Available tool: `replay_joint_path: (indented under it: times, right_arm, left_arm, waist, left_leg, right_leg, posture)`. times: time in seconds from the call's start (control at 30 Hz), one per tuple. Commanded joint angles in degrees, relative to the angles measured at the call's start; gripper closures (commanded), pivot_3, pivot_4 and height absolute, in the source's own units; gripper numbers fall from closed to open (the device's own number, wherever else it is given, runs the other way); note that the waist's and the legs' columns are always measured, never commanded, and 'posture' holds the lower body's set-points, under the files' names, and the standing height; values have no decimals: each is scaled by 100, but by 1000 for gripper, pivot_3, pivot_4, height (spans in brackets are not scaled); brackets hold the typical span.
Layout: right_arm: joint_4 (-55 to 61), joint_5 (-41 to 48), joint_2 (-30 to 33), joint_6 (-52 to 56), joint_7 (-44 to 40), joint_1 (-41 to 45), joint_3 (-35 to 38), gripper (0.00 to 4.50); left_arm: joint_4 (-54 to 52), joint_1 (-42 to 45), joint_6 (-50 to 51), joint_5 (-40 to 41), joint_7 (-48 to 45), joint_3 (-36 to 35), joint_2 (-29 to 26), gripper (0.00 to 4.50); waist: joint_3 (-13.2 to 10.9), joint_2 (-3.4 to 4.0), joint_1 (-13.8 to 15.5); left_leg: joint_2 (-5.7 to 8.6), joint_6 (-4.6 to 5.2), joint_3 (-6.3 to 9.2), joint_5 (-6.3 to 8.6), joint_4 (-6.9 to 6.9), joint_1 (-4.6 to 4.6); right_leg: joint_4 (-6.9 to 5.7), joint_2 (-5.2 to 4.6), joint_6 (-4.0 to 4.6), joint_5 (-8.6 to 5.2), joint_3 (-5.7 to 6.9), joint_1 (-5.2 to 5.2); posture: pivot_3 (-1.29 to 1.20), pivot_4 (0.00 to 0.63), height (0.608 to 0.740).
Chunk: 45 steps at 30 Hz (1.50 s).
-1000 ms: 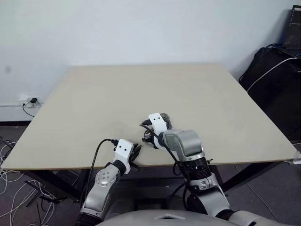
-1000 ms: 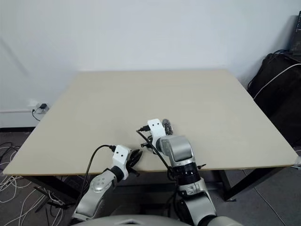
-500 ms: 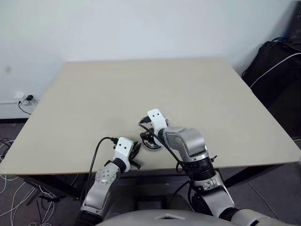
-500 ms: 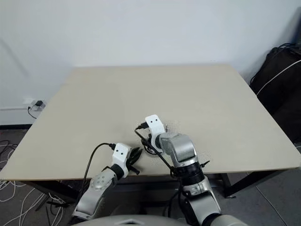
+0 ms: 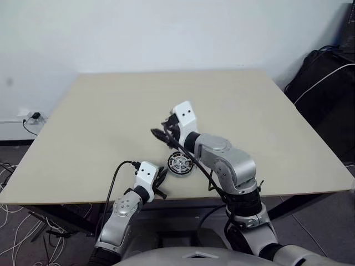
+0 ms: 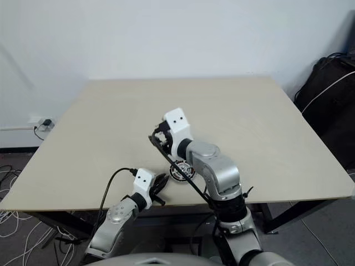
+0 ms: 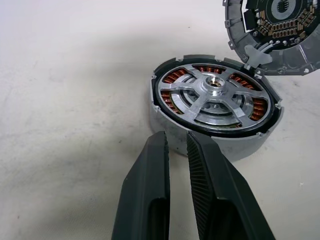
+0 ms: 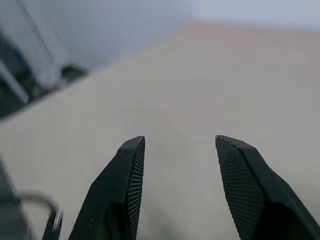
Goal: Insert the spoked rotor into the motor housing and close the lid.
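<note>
As seen from the head, find housing [image 5: 180, 173] near the front edge of the desk [image 5: 111, 111], left hand [image 5: 160, 183] just short of it, right hand [image 5: 160, 134] hanging above and beyond. As seen from the left wrist, note rotor [image 7: 215, 97] seated inside housing, lid [image 7: 280, 30] just beside its far rim, across from the clenched, empty left hand. As seen from the right wrist, note fingers [image 8: 125, 190] spread, grasping nothing, aimed over bare desk; probably the nearer hand for the lid.

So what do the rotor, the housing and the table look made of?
Rotor: bare machined metal, likely aluminium, going by its satin silver spokes and hub.
Housing: matte grey metal wall; copper-coloured windings show between the spokes.
Table: pale beige matte board, possibly laminate.
</note>
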<state>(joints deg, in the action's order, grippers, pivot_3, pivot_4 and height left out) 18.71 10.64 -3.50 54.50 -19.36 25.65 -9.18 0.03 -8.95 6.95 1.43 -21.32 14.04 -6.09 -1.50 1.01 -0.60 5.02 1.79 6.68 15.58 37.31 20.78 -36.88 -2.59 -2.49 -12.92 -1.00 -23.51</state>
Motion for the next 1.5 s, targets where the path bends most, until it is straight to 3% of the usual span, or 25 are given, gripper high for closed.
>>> replay_joint_path:
  times: [0.03, 0.13, 0.33, 0.57, 0.67, 0.8, 0.83, 0.87, 1.5]
  right_arm:
    - [327, -191, -121, -1266, 549, -65, 393, 2112]
    - [382, -645, 94, -2248, 865, -260, 293, 2112]
    - [590, -1199, 624, -3231, 1256, -992, 423, 2112]
    - [597, -1958, 1480, -2697, 1534, -1990, 740, 2112]
    - [503, -2212, 1886, -2060, 1314, -2389, 534, 2744]
    - [510, -2304, 2265, -1391, 835, -2698, 37, 4073]
    - [537, -2251, 2270, -1282, 721, -2744, -74, 4399]
    - [571, -2182, 2241, -1188, 626, -2771, -154, 4454]
    - [297, -1139, 1541, -1997, -97, -2421, -445, 4454]
  left_arm:
    - [-179, 43, -100, 37, -8, -19, -25, 3849]
    - [-188, 41, -188, -9, 54, -25, -33, 3849]
    - [-134, 30, -416, -73, 222, -74, 3, 3849]
    - [174, 108, -1042, -413, 572, -29, 16, 3849]
    - [204, 129, -1033, -374, 503, -16, 8, 3849]
    - [223, 162, -1034, -388, 473, -12, -10, 3849]
    - [225, 172, -1027, -378, 461, -11, -15, 3849]
    - [225, 178, -1019, -371, 447, -9, -23, 3849]
    - [40, -32, -937, -303, 350, -47, -93, 3849]
  waist:
    - [0, 0, 3]
    - [0, 0, 5]
    - [1, 0, 12]
    - [2, -3, 118]
    - [2, -4, 163]
    - [1, -5, 155]
    - [1, -5, 153]
    - [-1, -8, 158]
    - [-24, -44, 166]
  left_leg:
    - [0, 0, 0, 0, 0, 0]
    - [3, 0, -1, 0, -1, 0]
    - [2, 2, -3, -3, -3, 0]
    - [0, 6, -10, -8, 0, -9]
    - [0, 10, -16, -9, 3, -11]
    - [-5, 11, -26, -10, 4, -11]
    - [-7, 11, -26, -10, 4, -12]
    - [-8, 11, -26, -10, 5, -13]
    - [-7, 14, -11, -4, 19, -21]
  right_leg:
    - [0, 0, 0, 0, 0, -1]
    - [0, 0, 2, 1, -3, -1]
    - [0, 0, 8, 3, -8, -2]
    - [0, 0, 0, 1, -20, 13]
    - [-1, 0, -1, 0, -16, 16]
    - [-4, 3, -1, 0, -20, 38]
    - [-4, 4, -2, 1, -19, 39]
    - [-4, 5, -2, 0, -18, 41]
    - [5, 2, -12, 4, -3, 38]
  posture:
    - [0, 0, 740]
    - [0, 0, 740]
    - [0, 0, 740]
    - [0, 0, 740]
    - [0, 0, 740]
    - [0, 0, 740]
    - [0, 0, 740]
    - [0, 0, 740]
    - [0, 0, 740]
